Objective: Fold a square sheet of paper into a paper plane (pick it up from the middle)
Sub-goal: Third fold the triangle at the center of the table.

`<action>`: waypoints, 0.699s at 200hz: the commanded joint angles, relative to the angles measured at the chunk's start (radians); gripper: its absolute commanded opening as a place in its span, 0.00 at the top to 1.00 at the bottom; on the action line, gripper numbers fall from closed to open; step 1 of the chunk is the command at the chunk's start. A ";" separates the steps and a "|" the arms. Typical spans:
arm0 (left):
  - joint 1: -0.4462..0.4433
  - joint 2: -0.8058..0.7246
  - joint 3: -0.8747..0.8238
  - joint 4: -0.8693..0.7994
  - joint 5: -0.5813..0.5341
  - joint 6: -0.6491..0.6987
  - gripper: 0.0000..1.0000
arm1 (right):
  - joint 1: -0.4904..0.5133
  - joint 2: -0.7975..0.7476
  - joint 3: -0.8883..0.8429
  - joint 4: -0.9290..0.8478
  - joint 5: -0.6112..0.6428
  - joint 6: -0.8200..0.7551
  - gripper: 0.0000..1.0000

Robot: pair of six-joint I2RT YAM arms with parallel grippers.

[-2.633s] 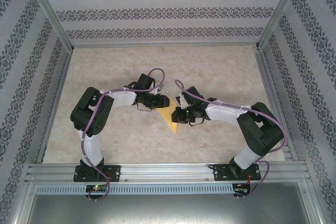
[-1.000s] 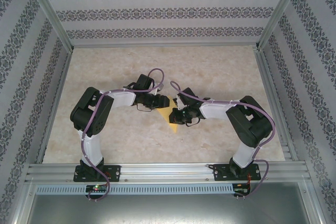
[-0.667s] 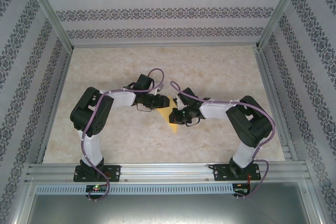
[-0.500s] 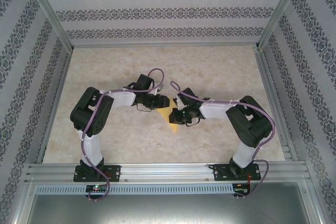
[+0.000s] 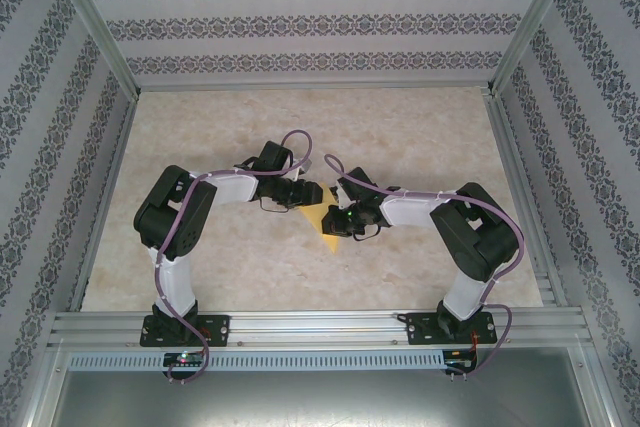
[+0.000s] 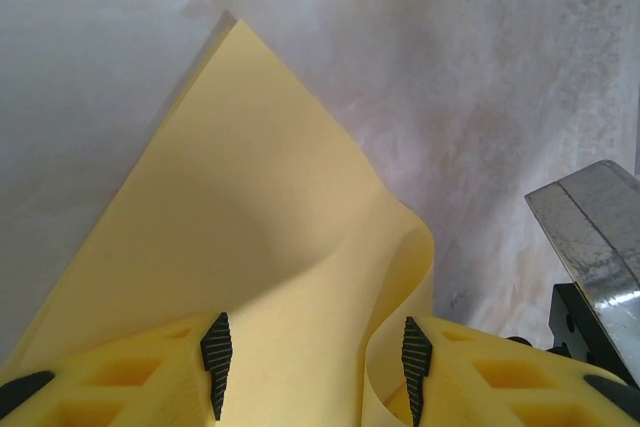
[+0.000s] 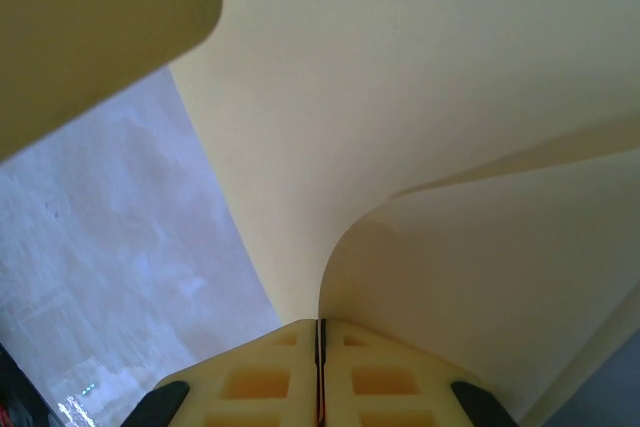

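one sheet of paper [image 5: 322,225] at the centre of the top view, and one table [image 5: 420,137] under it. two arms: the left arm [image 5: 175,217] at 8 o'clock and the right arm [image 5: 470,237] at 4 o'clock. two grippers (each with two yellow fingers [image 6: 120,387]): the left gripper [image 5: 316,193] and the right gripper [image 5: 338,219]. two purple cables: the left cable [image 5: 297,135] and the right cable [image 5: 340,171].

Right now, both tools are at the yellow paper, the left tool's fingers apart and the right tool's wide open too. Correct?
No. The right tool is shut, not wide open: the right wrist view shows its fingers pressed together, the yellow paper pinched at their seam. The left tool does have its fingers apart at the paper.
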 commanded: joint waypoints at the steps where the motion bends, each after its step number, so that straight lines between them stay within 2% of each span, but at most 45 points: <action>1: -0.005 0.067 -0.039 -0.054 -0.009 0.009 0.48 | 0.002 -0.006 -0.020 0.003 0.059 0.007 0.92; 34: -0.004 0.069 -0.037 -0.055 -0.008 0.009 0.48 | 0.005 0.005 -0.020 -0.001 0.053 0.000 0.92; 56: -0.005 0.073 -0.035 -0.054 -0.005 0.009 0.48 | 0.005 0.014 -0.017 -0.014 0.048 -0.012 0.88; 123: -0.003 0.072 -0.029 -0.054 0.003 0.008 0.47 | 0.007 0.002 -0.021 -0.030 0.053 -0.018 0.75; 140: -0.003 0.061 -0.029 -0.053 0.009 0.003 0.47 | 0.007 0.001 -0.023 -0.030 0.051 -0.019 0.68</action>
